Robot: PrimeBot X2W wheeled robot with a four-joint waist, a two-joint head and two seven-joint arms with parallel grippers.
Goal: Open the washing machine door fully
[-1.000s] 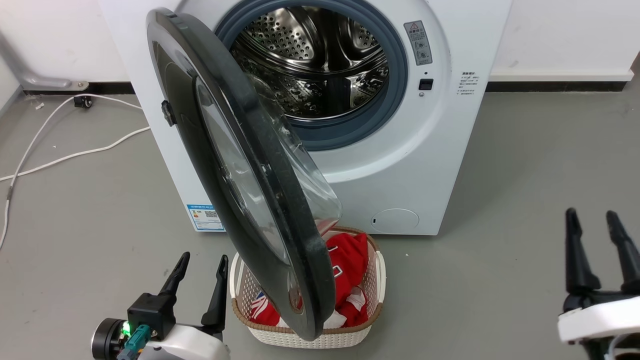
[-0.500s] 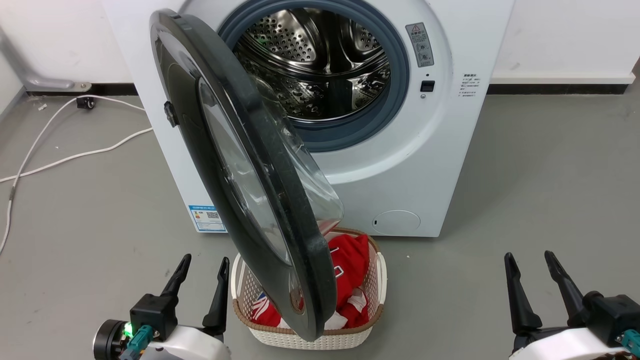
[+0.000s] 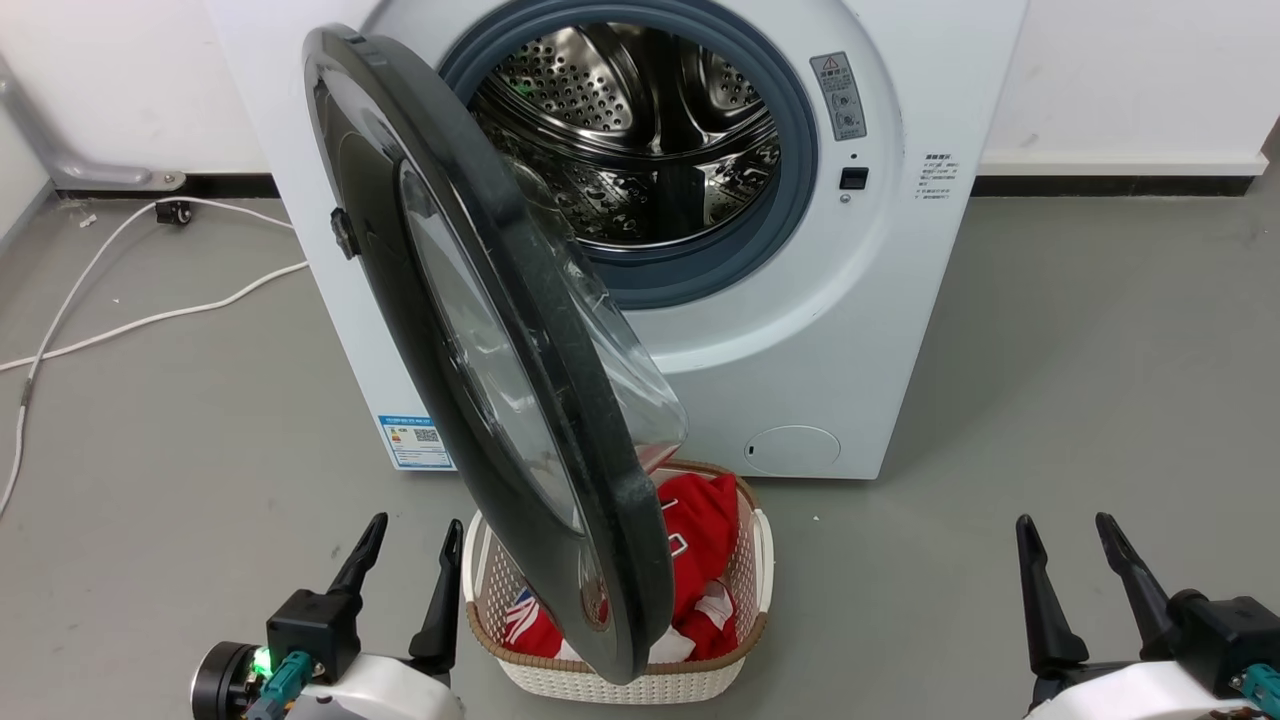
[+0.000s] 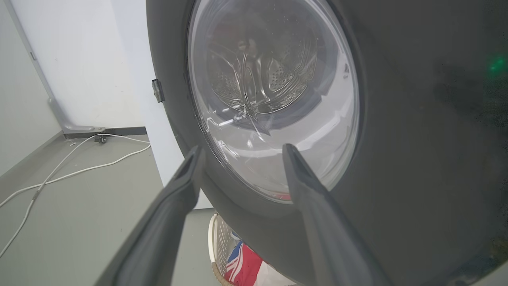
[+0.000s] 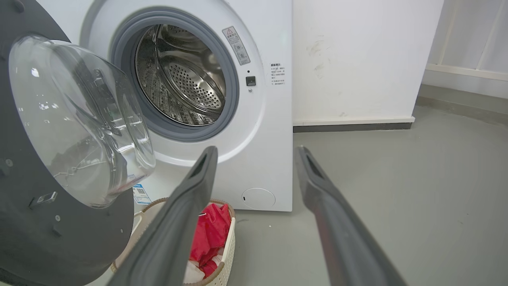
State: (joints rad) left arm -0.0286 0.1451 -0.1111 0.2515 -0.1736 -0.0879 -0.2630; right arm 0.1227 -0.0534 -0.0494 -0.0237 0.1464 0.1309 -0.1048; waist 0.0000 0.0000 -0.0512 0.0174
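You see the washing machine door [image 3: 480,350] hinged on the left of the washing machine [image 3: 900,300], standing roughly square to its front. Your left gripper [image 3: 416,522] and right gripper [image 3: 1062,520] sit low before the machine, both spread, empty.

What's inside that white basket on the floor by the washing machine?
Red clothes with white and blue-striped patches lie in the basket. The open washing machine door covers its middle, so whatever lies there or beneath the pile is hidden.
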